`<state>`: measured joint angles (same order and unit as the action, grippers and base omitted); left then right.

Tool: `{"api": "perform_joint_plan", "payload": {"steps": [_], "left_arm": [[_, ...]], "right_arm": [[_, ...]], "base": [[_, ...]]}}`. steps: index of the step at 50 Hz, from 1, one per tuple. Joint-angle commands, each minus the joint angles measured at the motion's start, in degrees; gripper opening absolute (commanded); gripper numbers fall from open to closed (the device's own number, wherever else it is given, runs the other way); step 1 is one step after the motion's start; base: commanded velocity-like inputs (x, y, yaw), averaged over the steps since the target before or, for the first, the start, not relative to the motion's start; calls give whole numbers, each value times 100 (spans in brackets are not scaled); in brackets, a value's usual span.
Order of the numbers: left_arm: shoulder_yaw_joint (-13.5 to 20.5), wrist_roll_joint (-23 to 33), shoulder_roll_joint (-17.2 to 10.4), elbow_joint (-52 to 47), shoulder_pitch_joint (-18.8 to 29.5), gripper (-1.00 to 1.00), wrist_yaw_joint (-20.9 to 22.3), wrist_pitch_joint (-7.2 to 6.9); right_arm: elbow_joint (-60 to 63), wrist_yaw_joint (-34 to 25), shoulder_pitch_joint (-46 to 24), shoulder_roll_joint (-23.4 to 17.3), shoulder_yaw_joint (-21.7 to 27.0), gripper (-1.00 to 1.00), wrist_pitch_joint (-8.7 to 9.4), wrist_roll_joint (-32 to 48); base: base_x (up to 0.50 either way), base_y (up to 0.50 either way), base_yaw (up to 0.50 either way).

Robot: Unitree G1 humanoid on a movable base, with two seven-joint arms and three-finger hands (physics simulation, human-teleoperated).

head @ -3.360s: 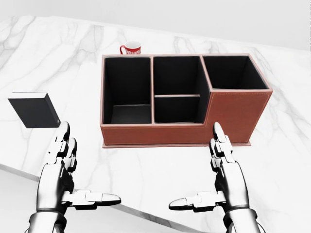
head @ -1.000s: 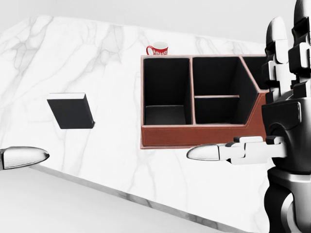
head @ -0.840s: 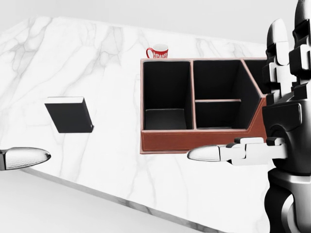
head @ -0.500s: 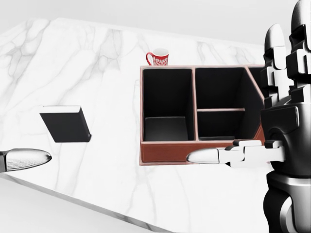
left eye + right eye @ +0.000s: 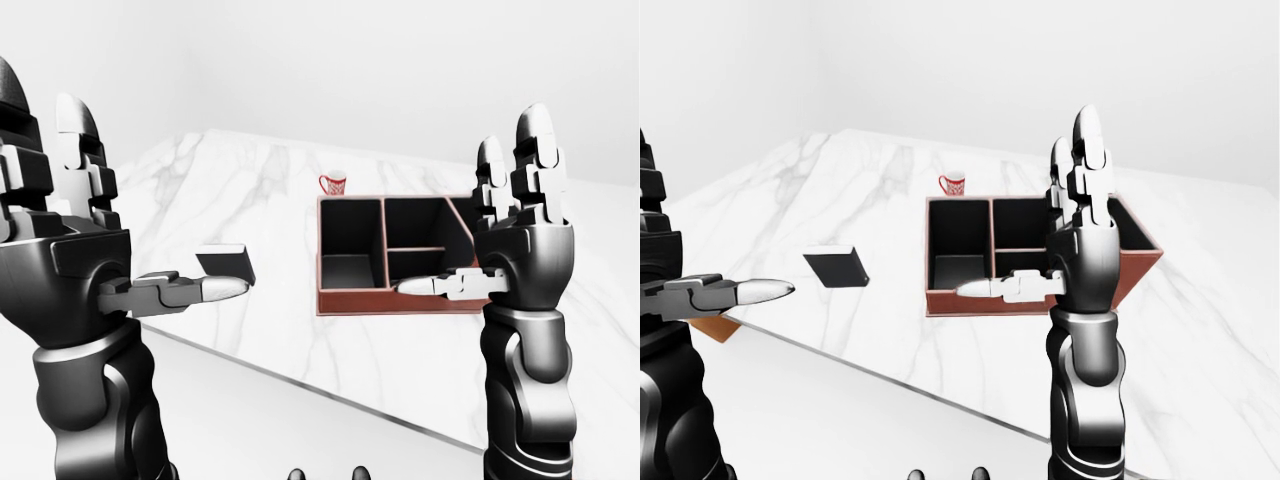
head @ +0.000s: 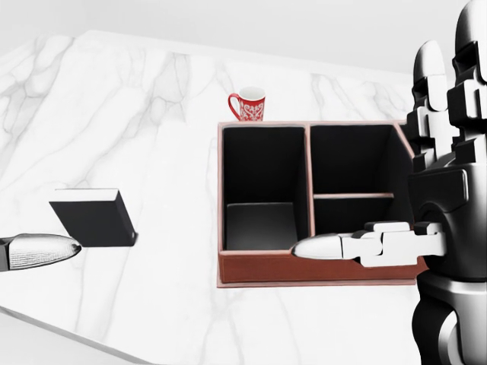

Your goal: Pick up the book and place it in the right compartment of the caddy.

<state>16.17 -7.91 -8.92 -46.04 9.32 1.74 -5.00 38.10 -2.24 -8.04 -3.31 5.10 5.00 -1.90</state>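
Scene shifted down; book (image 6: 93, 217) just beside left robot hand (image 5: 70, 250) thumb; both hands splayed, empty.

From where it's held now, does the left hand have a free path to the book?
Probably yes. The book lies alone on the marble counter, well clear of the caddy. The left hand is open and raised; nothing stands between them.

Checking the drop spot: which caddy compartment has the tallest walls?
The right compartment of the caddy. Its brown outer wall steps up above the low wall along the other three, and the right hand partly hides it.
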Motion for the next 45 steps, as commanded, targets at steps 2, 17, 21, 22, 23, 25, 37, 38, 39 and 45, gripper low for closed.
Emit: {"api": "perform_joint_plan", "payload": {"steps": [2, 17, 21, 22, 23, 25, 37, 38, 39, 45], "left_arm": [[-12, 15, 20, 11, -30, 100, -1, 0], [-27, 18, -16, -11, 64, 100, -21, 0], [-24, 12, -34, -37, 109, 100, -30, 0], [-21, 10, -39, -37, 119, 100, -32, 0], [-19, 6, -41, -34, 123, 100, -33, 0], [-18, 3, -41, -24, 122, 100, -33, 0], [-38, 16, -1, 9, 38, 100, -11, 0], [-47, 20, 7, 10, 29, 100, -9, 0], [-49, 24, 8, 15, 27, 100, -9, 0], [-35, 0, 3, 39, 22, 100, 0, 0]], "right_arm": [[27, -8, 31, 9, -10, 100, 0, 3], [18, -1, -13, -5, 20, 100, 0, -4], [32, -4, -9, -9, 17, 100, 0, -7], [25, -3, -16, -10, 21, 100, 0, -8], [-2, -7, -17, -11, 26, 100, 0, -12], [19, 0, -34, -14, 35, 100, 0, -20], [-38, -37, 69, 36, -60, 100, 0, 82], [-37, -38, 72, 36, -70, 100, 0, 89], [-43, -36, 71, 37, -69, 100, 0, 91], [-80, -41, 81, 44, -80, 100, 0, 95]], "base": [[17, 6, 0], [17, 6, 0], [18, 6, 0], [17, 6, 0], [17, 6, 0], [17, 6, 0], [6, 2, 0], [0, 0, 0], [0, 0, 0], [0, 0, 0]]}}
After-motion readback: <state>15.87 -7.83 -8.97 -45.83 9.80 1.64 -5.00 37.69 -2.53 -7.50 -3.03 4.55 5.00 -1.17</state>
